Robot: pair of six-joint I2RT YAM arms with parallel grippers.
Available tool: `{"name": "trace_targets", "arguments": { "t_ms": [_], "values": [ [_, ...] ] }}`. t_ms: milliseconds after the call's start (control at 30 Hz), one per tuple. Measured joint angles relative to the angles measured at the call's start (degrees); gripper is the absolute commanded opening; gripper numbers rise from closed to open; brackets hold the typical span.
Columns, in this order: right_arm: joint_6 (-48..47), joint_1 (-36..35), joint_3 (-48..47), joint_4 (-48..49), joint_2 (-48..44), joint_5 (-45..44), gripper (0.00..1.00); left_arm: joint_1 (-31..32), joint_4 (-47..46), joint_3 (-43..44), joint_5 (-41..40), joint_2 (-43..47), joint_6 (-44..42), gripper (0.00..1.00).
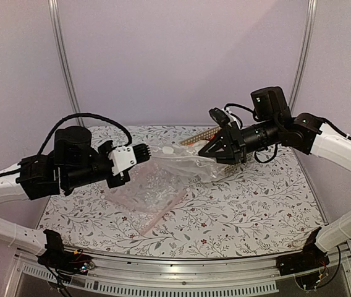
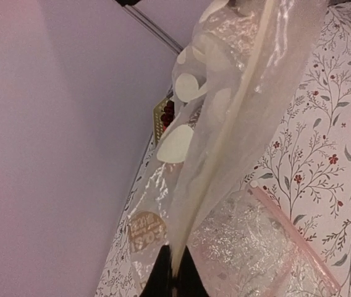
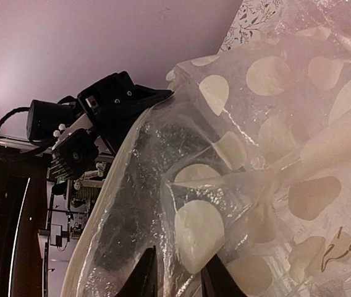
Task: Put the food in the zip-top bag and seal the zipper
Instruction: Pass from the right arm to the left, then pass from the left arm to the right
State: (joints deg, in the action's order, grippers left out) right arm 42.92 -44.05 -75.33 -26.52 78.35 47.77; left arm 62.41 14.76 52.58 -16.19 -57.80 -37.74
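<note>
The zip-top bag [image 1: 185, 162], clear with white dots, hangs stretched between my two grippers above the table. My left gripper [image 1: 141, 153] is shut on the zipper [image 2: 222, 154], the pale strip running up from its fingertips [image 2: 174, 275]. My right gripper [image 1: 211, 151] stands at the bag's other end. Its jaws [image 3: 178, 279] are apart, with loose dotted film [image 3: 197, 232] lying between them. The zipper [image 3: 99, 210] passes to the left of that gripper's fingers. No food shows inside the bag. A small dark red cluster [image 2: 168, 112] sits in a perforated basket at the back; I cannot tell what it is.
A plain clear bag [image 1: 151, 195] with a pink strip [image 2: 293, 232] lies flat on the flowered tablecloth under the dotted one. A perforated tan basket [image 1: 201, 134] stands at the table's back edge. Wall posts rise at the rear left and right.
</note>
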Motion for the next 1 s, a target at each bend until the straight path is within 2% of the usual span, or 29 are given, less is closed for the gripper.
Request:
{"name": "trace_targets", "arguments": {
  "t_ms": [67,200,467,700,833,1000],
  "values": [
    [0.35,0.28,0.07,0.0,-0.2,-0.57,0.51,0.0,1.31,0.92,0.24,0.0,0.94,0.0],
    [-0.35,2.27,0.24,-0.02,-1.7,-2.1,0.66,0.0,5.22,2.67,1.33,0.04,3.89,0.0],
    [-4.07,5.44,-0.04,-1.81,-7.41,-5.6,0.83,0.0,16.72,6.45,7.45,-0.22,12.66,0.0],
    [-12.0,4.85,-0.98,-5.79,-10.38,-8.72,0.87,-1.88,26.23,14.19,17.03,-6.4,18.95,0.0],
    [-15.65,1.18,-1.14,-7.74,-10.38,-11.41,0.89,-4.46,30.53,18.29,21.9,-11.23,21.7,0.0],
    [-18.4,-2.91,-1.14,-9.03,-10.38,-12.59,0.9,-6.05,34.25,18.91,25.03,-13.99,23.06,0.0]
  ]
}}
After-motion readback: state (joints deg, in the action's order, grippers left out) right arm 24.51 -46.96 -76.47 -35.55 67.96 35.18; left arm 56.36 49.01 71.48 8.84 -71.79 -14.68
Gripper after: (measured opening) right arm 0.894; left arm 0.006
